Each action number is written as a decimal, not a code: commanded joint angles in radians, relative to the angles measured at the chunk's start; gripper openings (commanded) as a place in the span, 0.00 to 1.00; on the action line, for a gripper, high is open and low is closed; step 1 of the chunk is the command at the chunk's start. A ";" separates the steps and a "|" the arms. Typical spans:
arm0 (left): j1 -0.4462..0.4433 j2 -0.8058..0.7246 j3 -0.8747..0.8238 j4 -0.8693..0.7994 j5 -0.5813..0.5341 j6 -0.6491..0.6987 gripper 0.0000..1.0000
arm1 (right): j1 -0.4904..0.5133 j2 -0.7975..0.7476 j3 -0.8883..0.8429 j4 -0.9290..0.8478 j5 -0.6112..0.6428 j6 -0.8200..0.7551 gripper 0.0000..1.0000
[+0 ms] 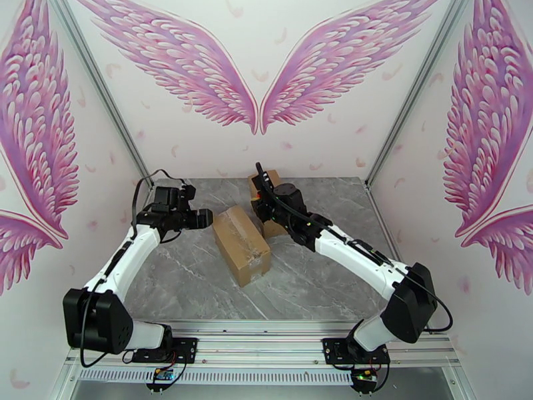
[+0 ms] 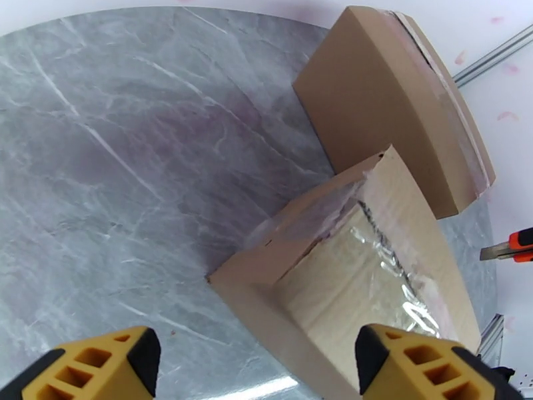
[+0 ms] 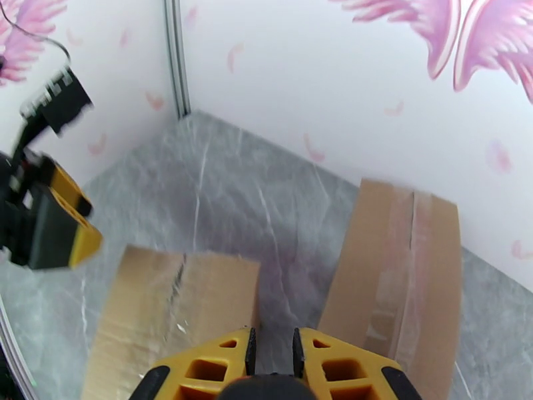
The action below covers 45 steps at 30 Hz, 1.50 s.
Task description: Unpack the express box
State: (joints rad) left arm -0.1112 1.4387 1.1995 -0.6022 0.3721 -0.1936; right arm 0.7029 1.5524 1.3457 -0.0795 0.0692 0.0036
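The express box (image 1: 241, 245) is a long brown carton sealed with clear tape, lying at the middle of the table. Its crinkled taped top (image 2: 373, 261) fills the lower right of the left wrist view, and it lies at lower left (image 3: 173, 295) in the right wrist view. My left gripper (image 1: 205, 220) is at the box's far left end, open, and the box's corner lies ahead of its yellow fingers (image 2: 100, 368). My right gripper (image 1: 261, 198) hovers behind the box with its fingers (image 3: 220, 365) almost together. An orange utility knife (image 2: 510, 247) hangs in the air beyond the box.
A second brown taped box (image 1: 270, 183) stands at the back behind the right arm, also seen as box (image 2: 386, 108) and box (image 3: 400, 275). White walls with pink wings close in the grey marble table (image 1: 180, 275) on three sides.
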 commanded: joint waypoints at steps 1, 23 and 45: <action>0.010 0.015 0.003 0.113 0.126 0.004 0.81 | 0.027 0.032 0.054 0.109 0.001 0.058 0.04; -0.054 0.057 -0.175 0.305 0.175 -0.045 0.75 | 0.070 0.183 0.153 0.232 -0.047 0.082 0.04; -0.101 -0.132 -0.285 0.166 0.067 -0.012 0.70 | 0.082 0.175 0.101 0.253 -0.143 0.134 0.02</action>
State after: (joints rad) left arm -0.2165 1.2968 0.8894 -0.3683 0.4706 -0.2596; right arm 0.7689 1.7523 1.4681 0.1314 -0.0605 0.1169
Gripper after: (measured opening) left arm 0.700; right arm 0.212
